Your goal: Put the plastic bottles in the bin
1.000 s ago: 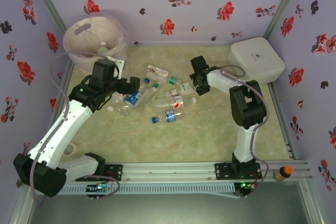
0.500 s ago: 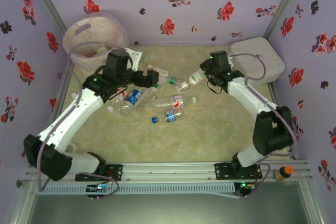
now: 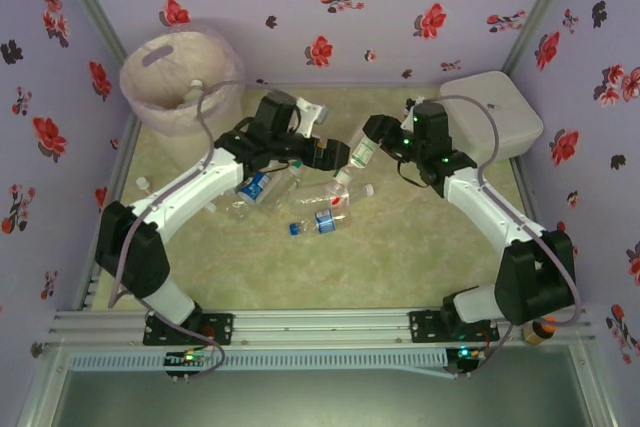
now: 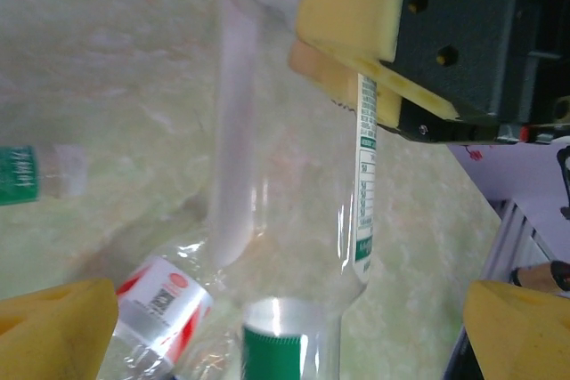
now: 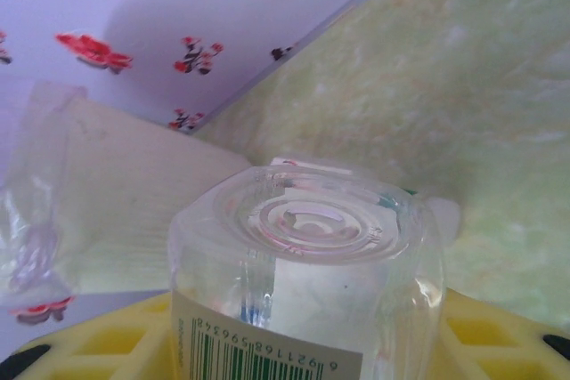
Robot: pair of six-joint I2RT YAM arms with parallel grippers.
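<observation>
Right wrist: bottle (image 5: 303, 260) with green barcode (digits upside down)

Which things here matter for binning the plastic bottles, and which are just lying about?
Job in hand: green-labelled bottle held in the right fingers; blue-labelled bottle; red-labelled bottle; bag-lined white bin.

Lying about: white lidded box; orange-capped bottle at the near edge.
</observation>
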